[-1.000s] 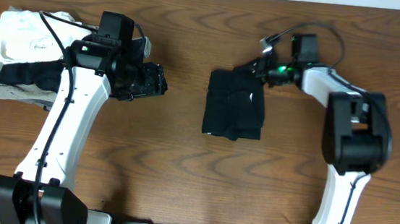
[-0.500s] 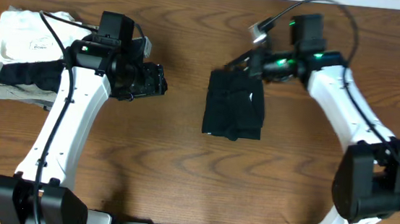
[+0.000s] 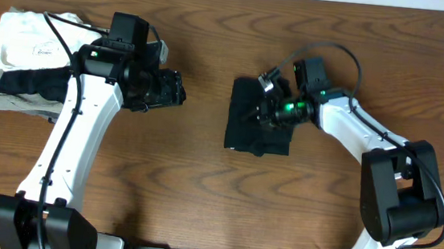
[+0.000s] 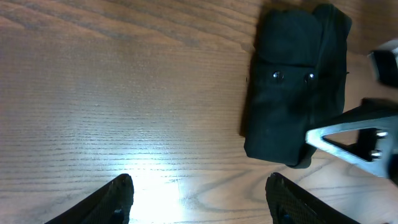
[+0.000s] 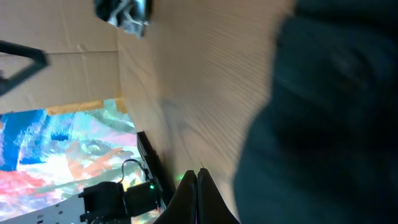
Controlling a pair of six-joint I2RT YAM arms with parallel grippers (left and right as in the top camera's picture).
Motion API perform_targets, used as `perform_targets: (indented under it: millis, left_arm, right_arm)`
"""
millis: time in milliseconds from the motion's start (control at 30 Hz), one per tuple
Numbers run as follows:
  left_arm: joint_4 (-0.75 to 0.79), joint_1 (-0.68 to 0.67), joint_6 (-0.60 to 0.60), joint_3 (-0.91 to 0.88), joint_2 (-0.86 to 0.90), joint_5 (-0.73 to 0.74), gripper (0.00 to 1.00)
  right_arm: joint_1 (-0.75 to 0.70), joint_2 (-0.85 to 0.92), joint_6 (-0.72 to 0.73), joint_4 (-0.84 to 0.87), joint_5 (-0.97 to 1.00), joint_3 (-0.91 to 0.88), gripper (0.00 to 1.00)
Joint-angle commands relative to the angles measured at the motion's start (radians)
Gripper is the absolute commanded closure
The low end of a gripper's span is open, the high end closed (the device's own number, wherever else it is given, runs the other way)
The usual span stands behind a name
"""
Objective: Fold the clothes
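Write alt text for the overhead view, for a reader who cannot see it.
A folded black T-shirt lies in the middle of a wooden table, with the shut right gripper over its upper right corner. The left gripper hangs open over bare wood to its left; white and grey folded garments are piled at the far left.

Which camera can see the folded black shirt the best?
The left wrist view: the black shirt shows nearly whole, large and sharp. Overhead shows it smaller, with the right gripper over its upper right part. The right wrist view shows only a dark blur.
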Motion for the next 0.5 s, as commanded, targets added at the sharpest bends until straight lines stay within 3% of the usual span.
perform_targets:
  millis: [0, 467]
  left_arm:
    - [-0.002, 0.003, 0.009, -0.004, 0.006, -0.013, 0.30]
    - [-0.008, 0.003, 0.010, -0.004, 0.006, -0.013, 0.30]
  right_arm:
    - [-0.034, 0.025, 0.019, 0.025, -0.002, -0.060, 0.99]
    - [-0.269, 0.093, -0.014, 0.049, 0.005, -0.101, 0.99]
